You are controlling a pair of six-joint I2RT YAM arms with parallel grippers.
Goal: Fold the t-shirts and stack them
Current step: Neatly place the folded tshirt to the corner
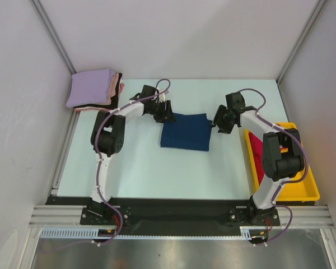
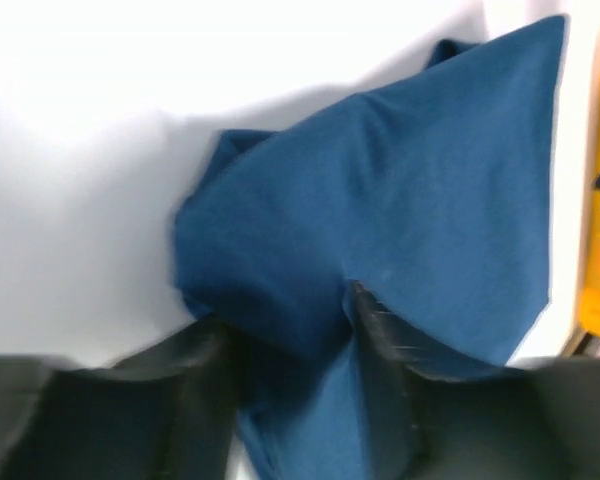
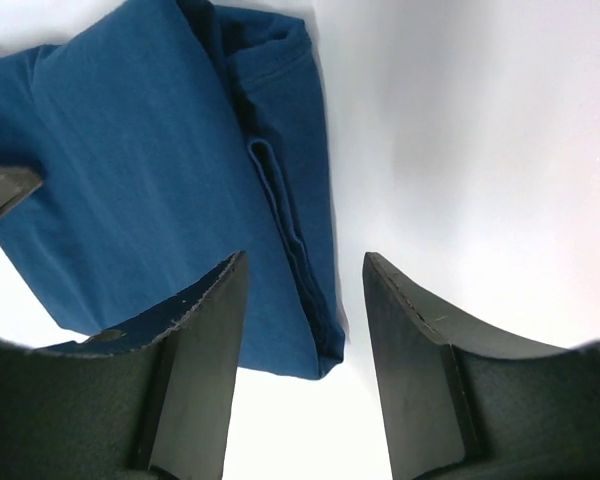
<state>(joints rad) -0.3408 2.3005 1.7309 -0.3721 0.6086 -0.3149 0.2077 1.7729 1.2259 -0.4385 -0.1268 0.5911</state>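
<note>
navy t-shirt: folded, mid surface | left hand: fingers astride a raised fold at far-left corner, grip cannot tell | right hand: spread over far-right edge, holding nothing

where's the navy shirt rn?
In the top view the navy t-shirt lies mid-table, between the left gripper at its far-left corner and the right gripper just off its right edge.

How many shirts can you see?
At least 5: navy shirt mid-table, crimson shirt in the yellow tray, lavender shirt atop pink and black shirts back-left; more may hide in that stack.
</note>
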